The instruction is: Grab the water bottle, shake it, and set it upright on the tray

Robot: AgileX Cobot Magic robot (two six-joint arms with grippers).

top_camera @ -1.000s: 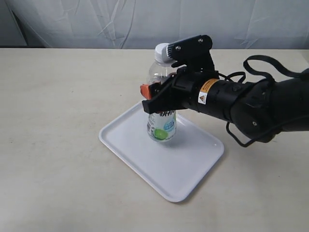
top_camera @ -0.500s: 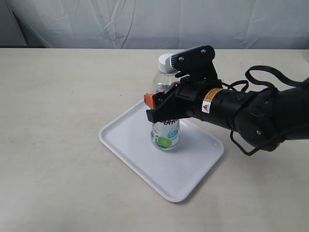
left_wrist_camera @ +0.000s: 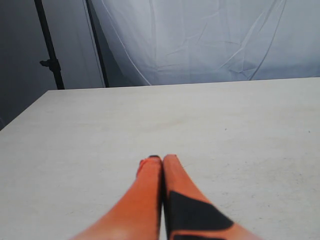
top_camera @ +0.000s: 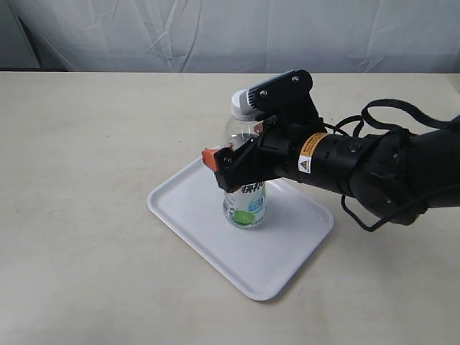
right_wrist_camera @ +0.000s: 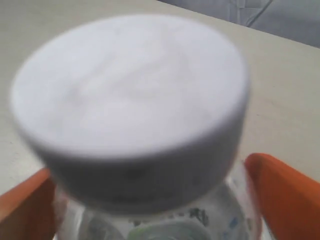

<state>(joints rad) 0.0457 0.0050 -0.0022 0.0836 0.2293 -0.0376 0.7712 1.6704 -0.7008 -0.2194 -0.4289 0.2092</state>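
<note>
The water bottle [top_camera: 244,205], clear with a white cap and a green mark near its base, stands upright on the white tray [top_camera: 280,251], about in the tray's middle. My right gripper [top_camera: 219,157] reaches in from the right and is opening around the bottle's middle, one orange-tipped finger on each side. In the right wrist view the white cap [right_wrist_camera: 130,90] fills the picture, blurred, with the orange fingers [right_wrist_camera: 282,195] on either side of the bottle. My left gripper [left_wrist_camera: 161,161] is shut with nothing in it, over bare table, and is out of the exterior view.
The right arm's black body and cables [top_camera: 388,165] hang over the table to the right of the tray. A white cloth backdrop [top_camera: 230,32] runs along the table's far edge. A dark stand [left_wrist_camera: 50,47] rises beyond the table.
My right gripper has come down and a little to the left with the bottle. The bottle's base, which was above the tray, now rests on it.
</note>
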